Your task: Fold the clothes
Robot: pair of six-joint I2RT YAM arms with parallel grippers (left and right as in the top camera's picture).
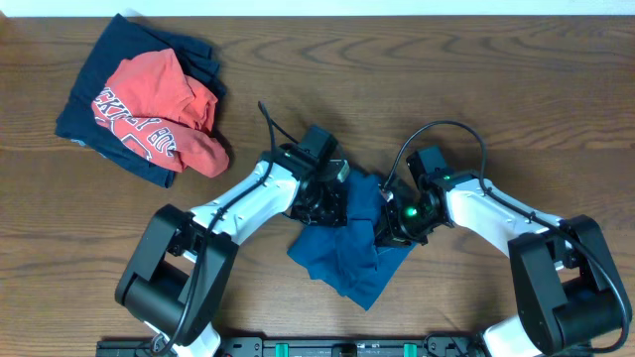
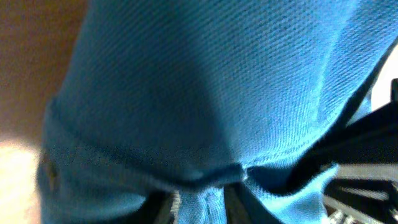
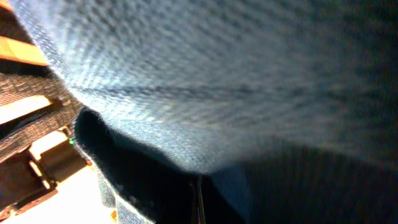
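Blue T-shirt (image 1: 349, 253): count and location? (K.)

One, crumpled on the tabletop (image 1: 496, 89), front centre, between the two grippers. Two more garments lie well apart at the far left: one red tee (image 1: 159, 114) with white lettering, resting on one navy garment (image 1: 94, 94). Three pieces of clothing in all. (M.)

Arms? (K.)

Two. The left arm (image 1: 248, 193) and right arm (image 1: 486, 208) both reach inward from the near corners, with wrists angled toward each other over the upper part of the blue shirt. (M.)

Left gripper (image 1: 332, 198)? (K.)

It is pressed into the shirt's left side. The left wrist view is filled with blue knit, and a fold of it is bunched between the dark fingers (image 2: 163, 205) at the bottom edge. Recorded as part open at that fold. (M.)

Right gripper (image 1: 392, 223)? (K.)

It is touching the shirt's right side. Blurred blue fabric and shadow cover the right wrist view, but the gripper is shut. (M.)
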